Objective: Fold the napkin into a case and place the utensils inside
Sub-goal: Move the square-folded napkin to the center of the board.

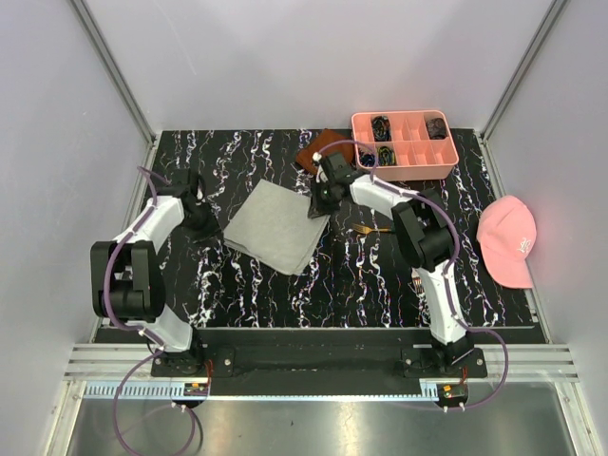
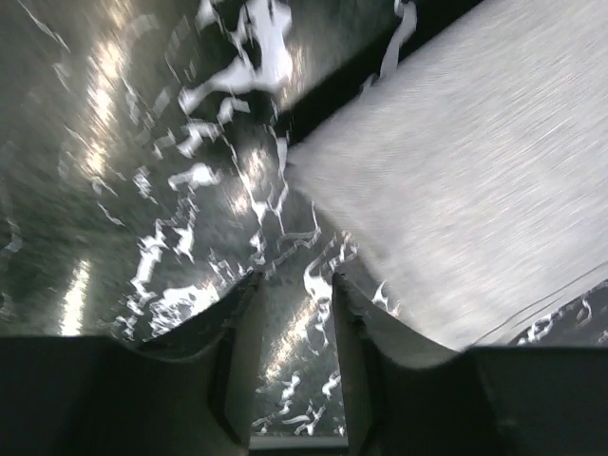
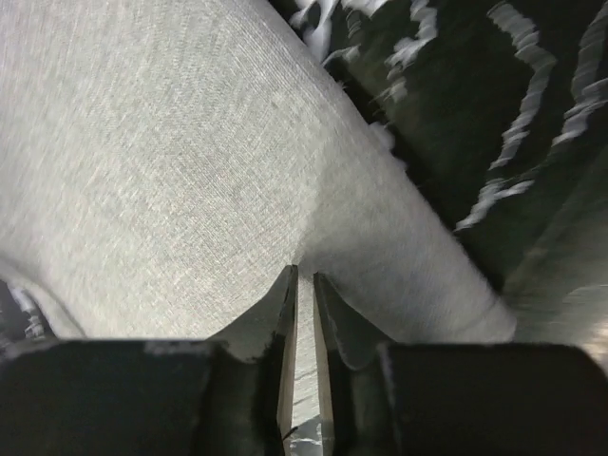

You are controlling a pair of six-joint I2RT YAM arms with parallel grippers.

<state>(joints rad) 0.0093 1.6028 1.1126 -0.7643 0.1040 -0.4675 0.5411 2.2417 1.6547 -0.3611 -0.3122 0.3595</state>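
The light grey napkin lies flat on the marbled table as a folded square, turned like a diamond. My left gripper sits at its left corner. In the left wrist view this gripper is open, with only bare table between the fingers and the napkin just to its right. My right gripper is at the napkin's right corner. In the right wrist view it is shut on a small pucker of the napkin, the jaws a sliver apart. One slim utensil with a gold-coloured end lies right of the napkin, partly hidden by my right arm.
A pink compartment tray holding small dark items stands at the back right. A rust-brown cloth lies beside it, behind my right wrist. A pink cap rests at the right edge. Grey walls close in both sides and the back.
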